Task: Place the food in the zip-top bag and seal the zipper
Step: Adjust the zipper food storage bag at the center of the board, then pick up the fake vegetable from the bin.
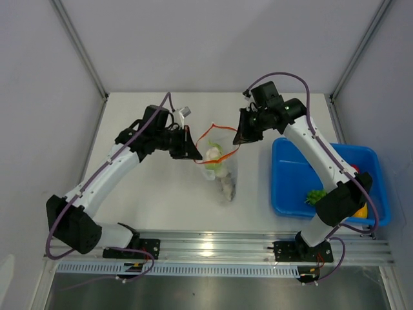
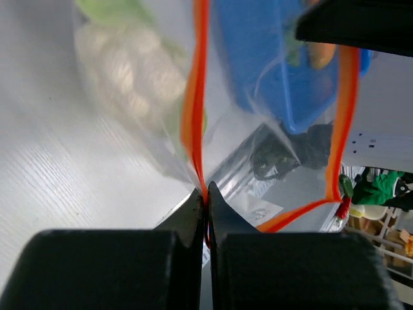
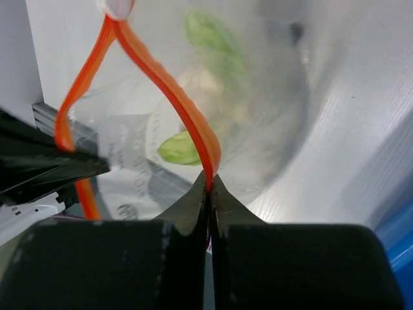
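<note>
The clear zip-top bag (image 1: 222,171) hangs between both grippers, mouth up and held apart. Pale and green food (image 1: 214,155) sits inside it. The orange zipper (image 1: 216,128) forms an open loop. My left gripper (image 1: 192,150) is shut on the zipper's left end. In the left wrist view the strip (image 2: 193,110) runs into the closed tips (image 2: 206,194). My right gripper (image 1: 240,137) is shut on the right end. The right wrist view shows the strip (image 3: 168,90) pinched at its tips (image 3: 210,184), with green pieces (image 3: 177,148) behind the plastic.
A blue tray (image 1: 284,187) stands at the right, under the right arm. It holds a green leafy piece (image 1: 315,196), a yellow fruit (image 1: 359,211) and a small red bit (image 1: 355,169). A metal rail (image 1: 213,248) runs along the near edge.
</note>
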Robot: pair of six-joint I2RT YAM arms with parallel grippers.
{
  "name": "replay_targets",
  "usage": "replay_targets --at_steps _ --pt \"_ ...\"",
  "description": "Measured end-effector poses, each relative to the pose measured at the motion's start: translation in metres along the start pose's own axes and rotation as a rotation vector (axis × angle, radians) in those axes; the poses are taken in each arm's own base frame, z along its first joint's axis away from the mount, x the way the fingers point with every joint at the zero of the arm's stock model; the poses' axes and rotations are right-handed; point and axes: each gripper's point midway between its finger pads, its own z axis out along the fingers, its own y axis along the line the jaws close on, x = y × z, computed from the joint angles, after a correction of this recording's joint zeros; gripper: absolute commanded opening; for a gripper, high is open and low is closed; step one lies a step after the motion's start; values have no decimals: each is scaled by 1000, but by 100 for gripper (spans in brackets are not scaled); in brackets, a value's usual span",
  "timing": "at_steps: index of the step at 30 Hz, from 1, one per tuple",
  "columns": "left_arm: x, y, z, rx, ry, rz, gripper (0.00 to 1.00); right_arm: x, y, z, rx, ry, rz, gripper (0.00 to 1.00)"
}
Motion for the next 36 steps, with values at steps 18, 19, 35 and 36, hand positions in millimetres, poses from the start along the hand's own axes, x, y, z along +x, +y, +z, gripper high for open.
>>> replay_targets --at_steps 18,19,35,36 --pt "-7 21 15 -20 34 -13 1 4 -13 2 51 44 49 56" --pt "-7 21 15 -19 34 -12 1 3 -13 0 56 39 50 60" --pt "-6 25 15 -33 36 19 0 -69 -68 -102 280 -294 234 100" --pt "-6 25 15 -34 37 18 1 -67 -86 -107 313 -303 285 100"
